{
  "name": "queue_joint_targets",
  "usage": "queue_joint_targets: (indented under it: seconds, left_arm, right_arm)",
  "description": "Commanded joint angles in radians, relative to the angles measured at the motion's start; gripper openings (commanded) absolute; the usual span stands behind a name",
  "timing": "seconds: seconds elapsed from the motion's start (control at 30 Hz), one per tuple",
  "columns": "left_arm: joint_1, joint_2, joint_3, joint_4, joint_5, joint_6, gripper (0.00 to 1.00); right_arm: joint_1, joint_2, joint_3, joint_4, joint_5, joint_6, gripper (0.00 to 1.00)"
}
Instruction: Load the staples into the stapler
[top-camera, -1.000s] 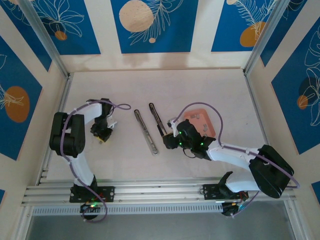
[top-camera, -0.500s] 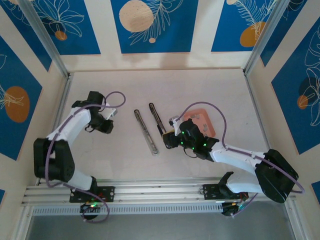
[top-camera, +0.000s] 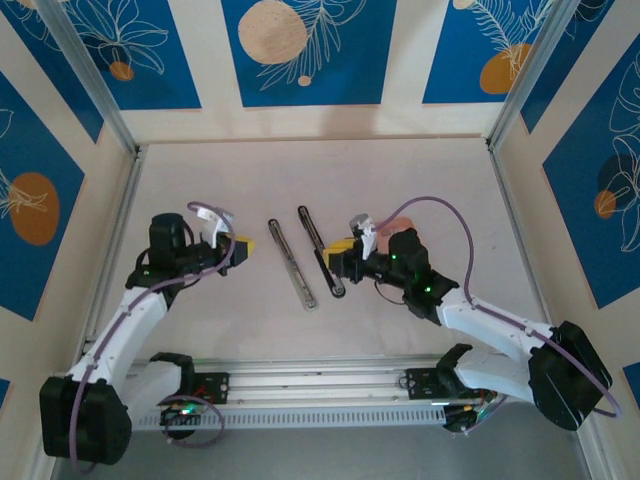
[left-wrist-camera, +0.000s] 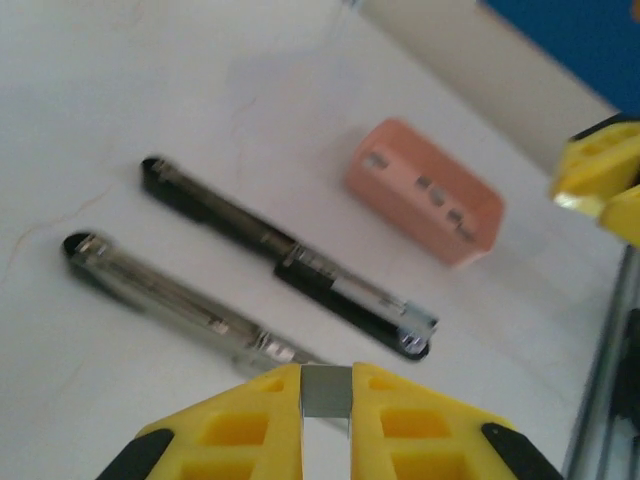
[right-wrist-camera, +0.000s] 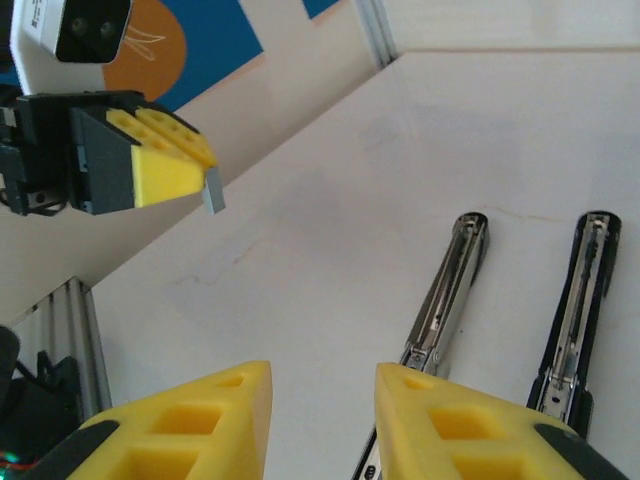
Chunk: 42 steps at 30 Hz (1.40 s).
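From above, two staplers lie each opened into a long bar on the middle of the desk (top-camera: 400, 170), with the left hand (top-camera: 238, 250) to its left, the right hand (top-camera: 345, 250) close at its right, and the pink tray (top-camera: 398, 224) half hidden behind the right arm. The left wrist view shows the left hand pinching a short grey staple strip (left-wrist-camera: 325, 392), and beyond the bars more staples (left-wrist-camera: 440, 205) sit as grey patches on the tray. In the right wrist view the right hand's fingers (right-wrist-camera: 180, 425) are spread with nothing between them.
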Motion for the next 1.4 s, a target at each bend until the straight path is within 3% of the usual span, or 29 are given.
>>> queue_joint_targets:
  seconds: [0.0,0.23,0.6,0.9,1.37]
  left_arm:
    - [-0.024,-0.023,-0.073,0.387,0.145,-0.179,0.15]
    - [-0.1,-0.053,-0.124,0.569,0.21,-0.215,0.17]
    - [-0.174,-0.056,-0.159,0.668,0.276,-0.224,0.19]
    - [-0.179,-0.056,-0.156,0.68,0.28,-0.221,0.2]
    - [-0.194,-0.05,-0.156,0.723,0.297,-0.248,0.2]
  right_arm:
    - [-0.009,0.018,0.035,0.047,-0.207,-0.133,0.35]
    - [-0.004,0.116,0.14,0.049,-0.345,-0.203,0.39]
    - [0.039,0.306,0.363,-0.041,-0.573,-0.303,0.45]
    - [0.08,0.369,0.428,-0.103,-0.61,-0.362,0.47]
    - [0.07,0.395,0.44,-0.06,-0.641,-0.315,0.37]
